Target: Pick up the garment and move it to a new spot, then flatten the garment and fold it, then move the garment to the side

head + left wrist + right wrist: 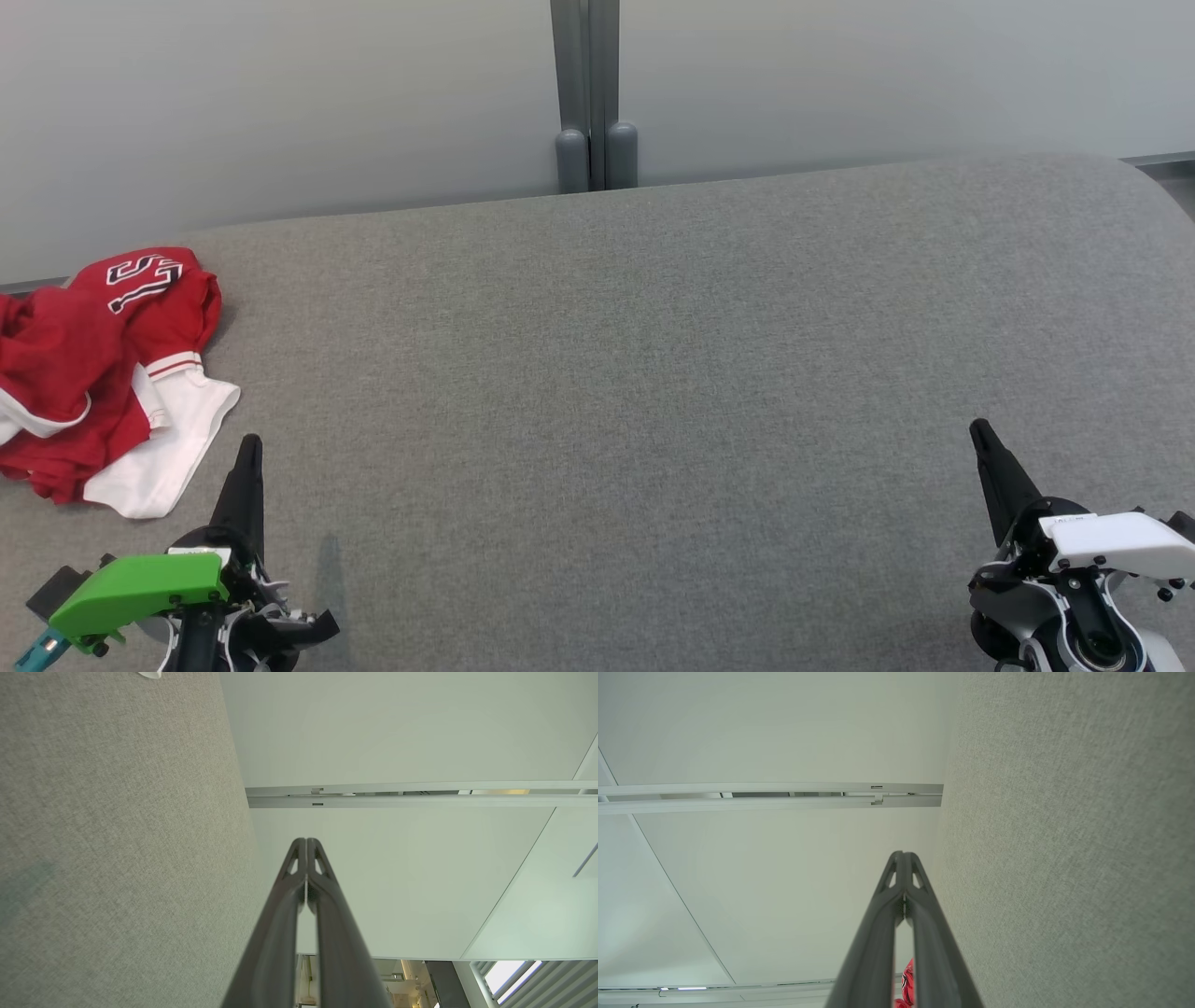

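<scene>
The red and white garment [84,373] is lying crumpled at the left edge of the grey fabric table [597,373]. It is showing black-and-white outlined characters that look like "15", though a fold is hiding part of them. The left gripper [249,446] is pointing up near its white hem, fingers pressed together on nothing. The right gripper [980,431] is standing well apart at the other side, likewise clenched and empty.

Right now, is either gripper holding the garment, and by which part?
Nothing is held. The left gripper and the right gripper are both shut empty; the red and white garment lies crumpled on the grey surface, untouched.
</scene>
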`<state>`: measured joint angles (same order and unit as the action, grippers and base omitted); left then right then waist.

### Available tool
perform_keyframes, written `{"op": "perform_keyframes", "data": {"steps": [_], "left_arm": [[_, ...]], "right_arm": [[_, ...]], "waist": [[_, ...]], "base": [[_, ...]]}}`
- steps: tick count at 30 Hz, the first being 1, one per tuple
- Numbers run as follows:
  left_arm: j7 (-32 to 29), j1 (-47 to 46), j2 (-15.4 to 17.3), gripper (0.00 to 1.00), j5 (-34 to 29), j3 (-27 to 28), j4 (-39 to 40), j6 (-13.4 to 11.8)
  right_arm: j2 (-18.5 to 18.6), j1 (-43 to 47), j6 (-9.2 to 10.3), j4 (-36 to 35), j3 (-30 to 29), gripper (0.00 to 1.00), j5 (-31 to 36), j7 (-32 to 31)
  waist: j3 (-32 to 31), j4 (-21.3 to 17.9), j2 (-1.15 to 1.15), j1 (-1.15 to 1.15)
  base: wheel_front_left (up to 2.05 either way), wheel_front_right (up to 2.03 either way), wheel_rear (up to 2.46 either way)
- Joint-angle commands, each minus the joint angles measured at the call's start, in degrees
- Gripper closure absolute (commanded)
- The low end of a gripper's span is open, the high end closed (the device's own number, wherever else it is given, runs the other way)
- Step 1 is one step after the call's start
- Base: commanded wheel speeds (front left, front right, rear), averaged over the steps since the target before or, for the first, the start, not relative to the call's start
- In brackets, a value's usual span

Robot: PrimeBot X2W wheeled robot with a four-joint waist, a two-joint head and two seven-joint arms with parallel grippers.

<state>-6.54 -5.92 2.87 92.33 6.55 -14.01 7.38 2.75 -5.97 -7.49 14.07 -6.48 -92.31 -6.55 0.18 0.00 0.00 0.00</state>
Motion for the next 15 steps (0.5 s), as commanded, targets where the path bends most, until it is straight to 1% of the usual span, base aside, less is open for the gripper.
{"op": "perform_keyframes", "data": {"steps": [1,15], "left_arm": [[-0.11,-0.64,0.00,1.00,0.16,0.08,0.06,0.28],[-0.11,-0.64,0.00,1.00,0.16,0.08,0.06,0.28]], "right_arm": [[0.30,-0.55,0.00,-0.09,-0.11,1.00,-0.19,-0.10],[0.30,-0.55,0.00,-0.09,-0.11,1.00,-0.19,-0.10]], "waist": [[0.00,0.00,0.00,0.00],[0.00,0.00,0.00,0.00]], "base": [[0.00,0.00,0.00],[0.00,0.00,0.00]]}}
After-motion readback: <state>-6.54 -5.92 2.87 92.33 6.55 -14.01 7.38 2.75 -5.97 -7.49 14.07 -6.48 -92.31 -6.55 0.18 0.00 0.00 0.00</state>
